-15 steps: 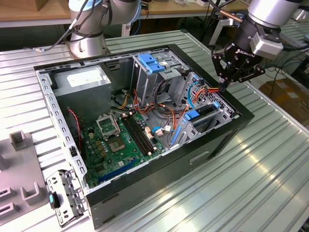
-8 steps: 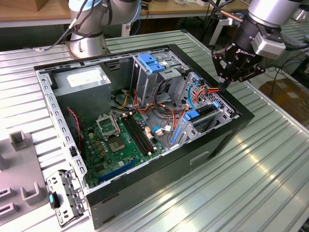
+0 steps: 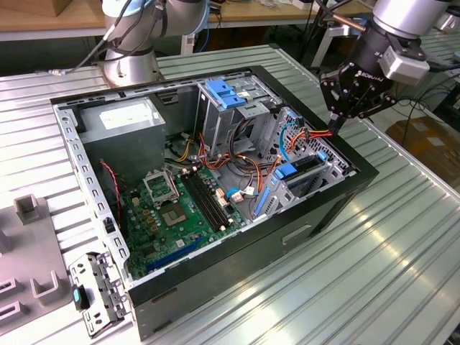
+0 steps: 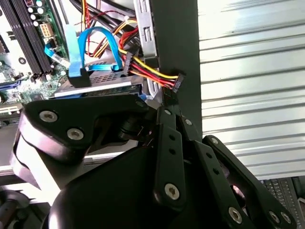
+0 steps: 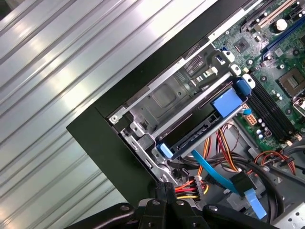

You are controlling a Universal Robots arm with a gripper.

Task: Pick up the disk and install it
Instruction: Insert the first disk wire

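Over the case (image 3: 338,190) corner, the hand (image 3: 333,129) is held with fingers together at the power plug (image 4: 177,82); beside the seated disk (image 5: 198,136), wires (image 4: 145,71) should be spared.

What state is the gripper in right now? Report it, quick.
Gripper: closed, holding nothing, tips beside the red and yellow cable plug; the disk sits in the drive cage.

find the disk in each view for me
exterior view: the disk in the drive cage, on the exterior view's right.
second wrist view: disk beneath the blue cable loop.
first wrist view: disk between blue rails in the cage.
shared landmark: the red-yellow power plug.
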